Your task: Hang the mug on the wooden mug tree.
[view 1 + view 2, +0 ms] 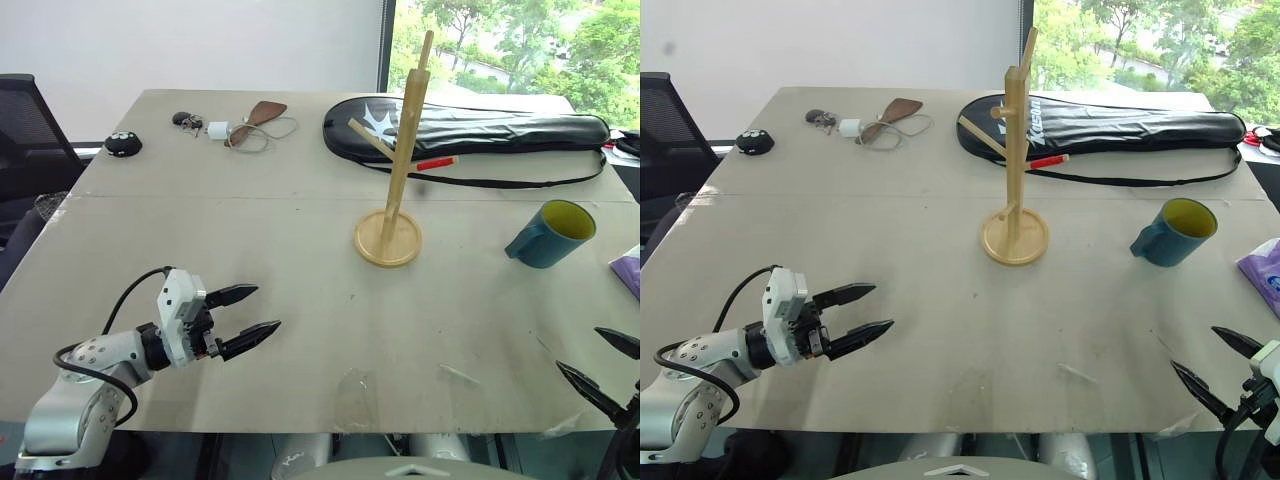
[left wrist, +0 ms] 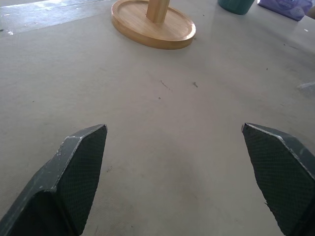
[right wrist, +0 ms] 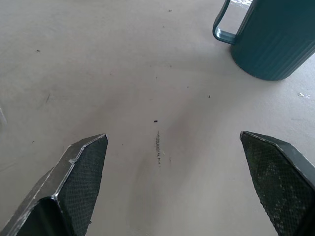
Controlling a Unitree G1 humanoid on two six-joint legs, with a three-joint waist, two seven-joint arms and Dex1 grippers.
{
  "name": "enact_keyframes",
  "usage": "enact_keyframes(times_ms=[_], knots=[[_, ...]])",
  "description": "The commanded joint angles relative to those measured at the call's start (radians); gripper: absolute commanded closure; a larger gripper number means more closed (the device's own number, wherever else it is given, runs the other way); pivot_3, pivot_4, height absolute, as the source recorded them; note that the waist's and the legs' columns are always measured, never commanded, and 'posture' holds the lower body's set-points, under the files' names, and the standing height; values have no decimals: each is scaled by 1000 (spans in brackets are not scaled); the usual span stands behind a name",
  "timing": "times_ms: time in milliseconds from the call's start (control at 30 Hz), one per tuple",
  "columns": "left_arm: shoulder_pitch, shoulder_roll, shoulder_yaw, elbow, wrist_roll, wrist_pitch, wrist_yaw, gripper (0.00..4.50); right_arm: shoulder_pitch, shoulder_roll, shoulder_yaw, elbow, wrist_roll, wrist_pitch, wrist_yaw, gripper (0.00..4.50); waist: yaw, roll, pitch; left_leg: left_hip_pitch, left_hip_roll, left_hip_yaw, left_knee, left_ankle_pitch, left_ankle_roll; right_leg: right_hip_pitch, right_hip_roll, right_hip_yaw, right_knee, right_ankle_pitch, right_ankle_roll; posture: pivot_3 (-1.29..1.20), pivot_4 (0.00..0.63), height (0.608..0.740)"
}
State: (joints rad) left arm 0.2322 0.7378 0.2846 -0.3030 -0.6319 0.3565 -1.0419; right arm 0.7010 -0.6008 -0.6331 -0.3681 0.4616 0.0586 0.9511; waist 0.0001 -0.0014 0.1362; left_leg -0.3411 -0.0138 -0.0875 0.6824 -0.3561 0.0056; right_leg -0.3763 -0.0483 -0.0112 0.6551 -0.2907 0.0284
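While both claws gape empty, mug [image 1: 552, 233] and wooden mug tree [image 1: 392, 190] stand apart on the beige table [image 1: 250, 250].

The wooden mug tree [image 1: 388, 240] stands mid-table [image 1: 250, 240]. The mug [image 1: 551, 233] sits at its three o'clock, well apart. A racket case [image 1: 480, 130] lies at the tree's twelve o'clock.

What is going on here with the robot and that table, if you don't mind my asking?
Nothing is being handled yet. The mug stands upright on the table, to the right of the wooden mug tree, with its handle turned toward the tree. No peg holds anything. The left gripper hovers open over the table's near left part, and the right gripper is open at the near right edge, with the mug ahead of it. Hanging the mug has not begun.
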Motion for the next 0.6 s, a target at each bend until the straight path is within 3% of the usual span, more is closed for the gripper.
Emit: enact_keyframes(times_ms=[33,200,400,600], knots=[[-32,9,20,-19,-24,1,-9,0,-17,17,12,-56,10,16,-46,153,0,0,0,0,0,0,0,0,0,0,0,0,0,0,0,0,150,740],[-116,0,6,-37,-77,21,-36,0,-97,82,61,-143,-36,46,-202,153,6,0,-1,0,0,0,1,0,0,0,0,0,2,0,0,0,150,740],[-157,-3,6,-98,-178,-21,-182,0,-186,79,160,-262,-43,266,-363,153,5,1,0,-2,0,0,0,0,0,-2,0,0,1,0,0,0,150,740],[-170,-6,-5,-137,-208,-27,-231,0,-387,159,321,-228,-56,448,-540,153,-5,1,0,-1,0,0,1,0,0,-2,1,0,2,0,0,0,150,740]])
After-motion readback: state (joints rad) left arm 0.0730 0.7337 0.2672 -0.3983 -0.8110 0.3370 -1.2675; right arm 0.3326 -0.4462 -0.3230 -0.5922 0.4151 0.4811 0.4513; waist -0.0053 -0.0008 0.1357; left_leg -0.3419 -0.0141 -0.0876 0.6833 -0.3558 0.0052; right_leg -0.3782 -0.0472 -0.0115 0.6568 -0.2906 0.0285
